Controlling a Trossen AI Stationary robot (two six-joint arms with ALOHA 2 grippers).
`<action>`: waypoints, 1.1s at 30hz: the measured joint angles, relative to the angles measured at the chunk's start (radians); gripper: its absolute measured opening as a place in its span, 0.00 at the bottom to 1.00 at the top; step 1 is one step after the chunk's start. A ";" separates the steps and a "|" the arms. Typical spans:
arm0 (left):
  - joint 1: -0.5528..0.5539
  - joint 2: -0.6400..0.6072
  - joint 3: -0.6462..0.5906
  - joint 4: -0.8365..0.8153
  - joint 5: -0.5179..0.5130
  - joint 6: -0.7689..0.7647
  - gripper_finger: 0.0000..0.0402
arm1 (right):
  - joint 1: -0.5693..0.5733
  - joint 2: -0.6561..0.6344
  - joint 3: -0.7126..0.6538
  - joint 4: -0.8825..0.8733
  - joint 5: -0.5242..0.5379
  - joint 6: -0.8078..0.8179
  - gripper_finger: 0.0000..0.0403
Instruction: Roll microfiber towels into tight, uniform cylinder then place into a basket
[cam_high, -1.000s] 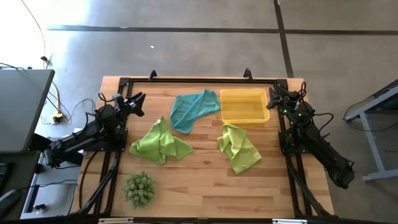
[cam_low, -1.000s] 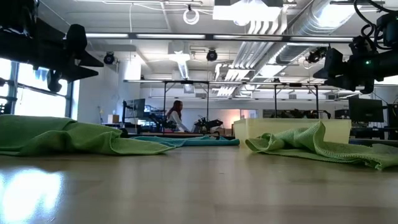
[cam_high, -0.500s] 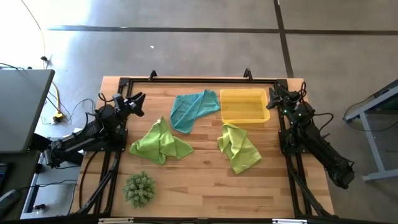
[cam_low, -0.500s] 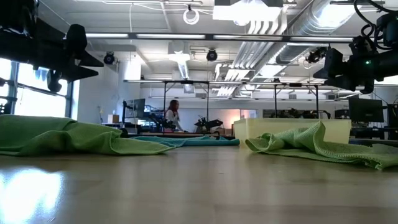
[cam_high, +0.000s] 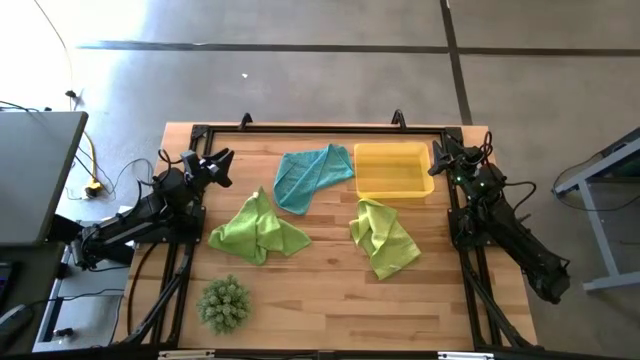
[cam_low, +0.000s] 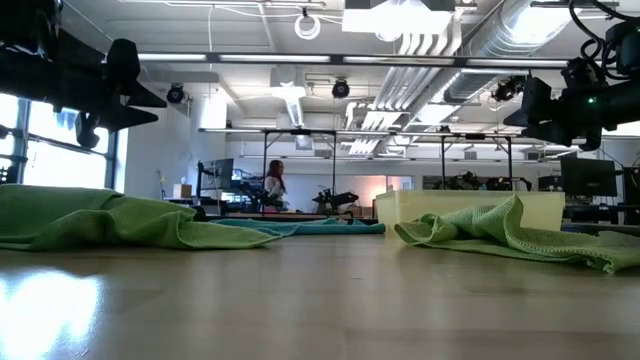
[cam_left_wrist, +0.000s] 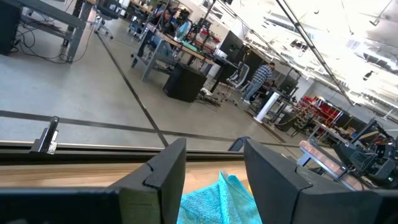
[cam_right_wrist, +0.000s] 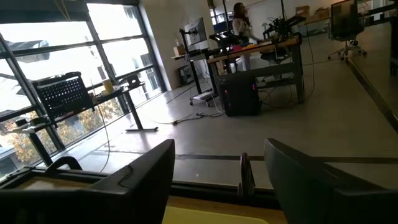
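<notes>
Pincer on the left arm (cam_high: 218, 164) is hovering at the worktop's (cam_high: 320, 310) nine o'clock edge, its fingers (cam_left_wrist: 163, 177) spread apart and holding nothing. Toward seven o'clock a spiky green plant (cam_high: 223, 303) is sitting on the wood. Just left of centre, one lime-green towel (cam_high: 258, 231) is lying crumpled; at its one o'clock the teal-blue towel (cam_high: 310, 175) is lying loose, touching the yellow basket (cam_high: 392, 186) at the far edge. At the basket's six o'clock the second lime-green towel (cam_high: 384, 238) is lying unrolled. At three o'clock the right pincer (cam_high: 440, 159) is waiting beside the basket, fingers (cam_right_wrist: 144, 180) parted and empty.
</notes>
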 joint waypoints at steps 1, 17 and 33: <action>0.000 0.000 0.000 0.000 0.000 0.000 0.38 | 0.000 0.000 0.000 0.000 0.000 0.000 0.60; 0.000 0.000 0.000 0.020 -0.016 -0.029 0.38 | 0.000 0.000 0.000 0.000 0.000 0.000 0.60; -0.004 0.000 0.000 0.089 0.075 -0.055 0.38 | 0.000 0.000 0.000 0.000 0.000 0.000 0.60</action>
